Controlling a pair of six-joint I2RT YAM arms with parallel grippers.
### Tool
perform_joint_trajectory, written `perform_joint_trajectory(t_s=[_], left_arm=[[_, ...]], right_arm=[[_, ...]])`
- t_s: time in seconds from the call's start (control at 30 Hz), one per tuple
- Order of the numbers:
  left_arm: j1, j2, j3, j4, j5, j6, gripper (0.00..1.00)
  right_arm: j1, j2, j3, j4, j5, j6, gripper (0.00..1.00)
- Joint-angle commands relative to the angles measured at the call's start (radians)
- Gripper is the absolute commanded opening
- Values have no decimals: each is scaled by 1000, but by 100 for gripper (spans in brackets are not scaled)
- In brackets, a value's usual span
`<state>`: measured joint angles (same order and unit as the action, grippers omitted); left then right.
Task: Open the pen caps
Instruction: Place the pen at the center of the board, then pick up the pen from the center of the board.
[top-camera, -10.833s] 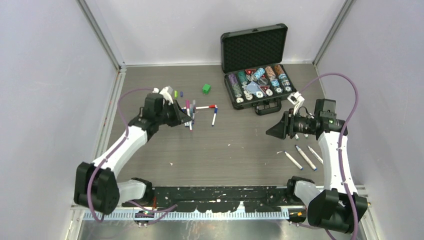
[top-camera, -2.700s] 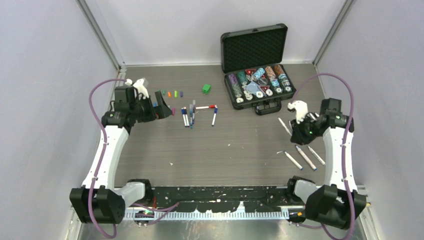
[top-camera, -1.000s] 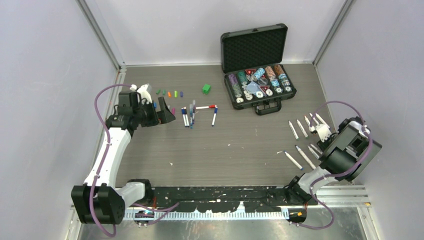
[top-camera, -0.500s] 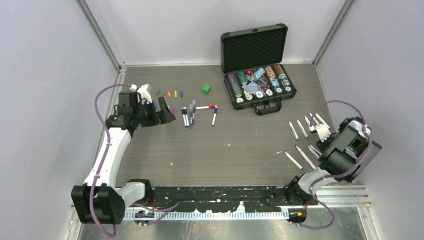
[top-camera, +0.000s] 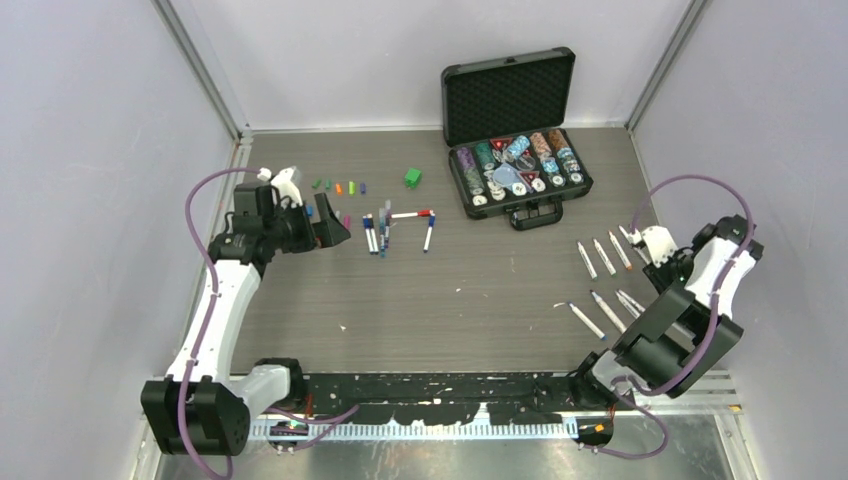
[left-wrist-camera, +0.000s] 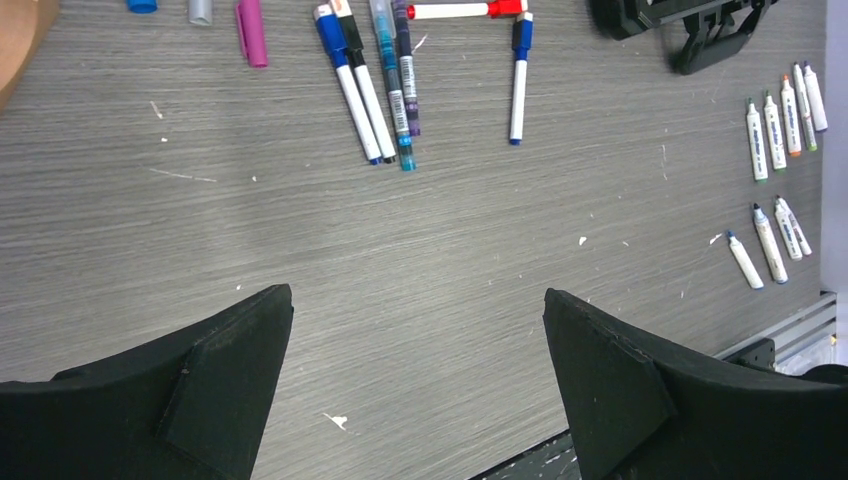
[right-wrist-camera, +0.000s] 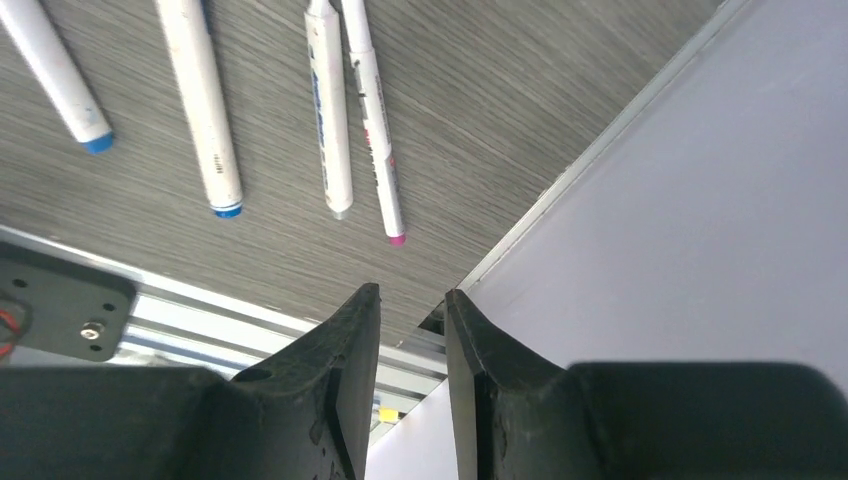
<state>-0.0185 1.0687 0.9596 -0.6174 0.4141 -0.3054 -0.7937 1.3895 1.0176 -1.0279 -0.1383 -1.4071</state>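
A row of small coloured pen caps (top-camera: 339, 187) lies at the back left. Beside it several capped pens (top-camera: 378, 235) lie in a cluster, with the same pens (left-wrist-camera: 375, 80) in the left wrist view. My left gripper (top-camera: 333, 224) hovers just left of them, wide open and empty (left-wrist-camera: 418, 295). A magenta cap (left-wrist-camera: 250, 20) lies near it. Uncapped white pens (top-camera: 600, 256) lie at the right, and more white pens (top-camera: 608, 312) closer to the near edge. My right gripper (top-camera: 670, 266) hangs over these pens (right-wrist-camera: 328, 120), its jaws (right-wrist-camera: 412, 295) narrowly open with nothing between.
An open black case of poker chips (top-camera: 515, 150) stands at the back right. A small green cube (top-camera: 412, 178) sits behind the capped pens. The right wall (right-wrist-camera: 700, 200) and the table's front rail (right-wrist-camera: 200, 320) lie close to my right gripper.
My right arm has swung down toward the right wall, and its jaws have narrowed slightly. The left arm has moved a little to the left, and its jaws have opened wide.
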Motion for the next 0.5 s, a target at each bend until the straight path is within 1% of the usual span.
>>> perform_joint_trajectory(t_s=[0.0, 0.1, 0.17, 0.2, 0.33, 0.4, 0.47], left_arm=[[0, -12, -3, 69, 63, -26, 100], [7, 5, -19, 91, 92, -93, 100], [14, 16, -34, 105, 129, -144, 100], [45, 19, -46, 116, 154, -172, 100], [71, 19, -91, 179, 269, -271, 100], [71, 15, -99, 183, 309, -277, 100], [71, 4, -102, 167, 321, -274, 100]], right_arm=[[20, -92, 89, -174, -141, 25, 36], [73, -147, 125, -270, -267, 88, 36], [131, -185, 134, -323, -348, 151, 37], [166, -211, 135, -338, -393, 197, 38], [281, -279, 135, -330, -594, 393, 39], [310, -305, 138, -312, -705, 481, 40], [316, -326, 138, -286, -816, 567, 42]])
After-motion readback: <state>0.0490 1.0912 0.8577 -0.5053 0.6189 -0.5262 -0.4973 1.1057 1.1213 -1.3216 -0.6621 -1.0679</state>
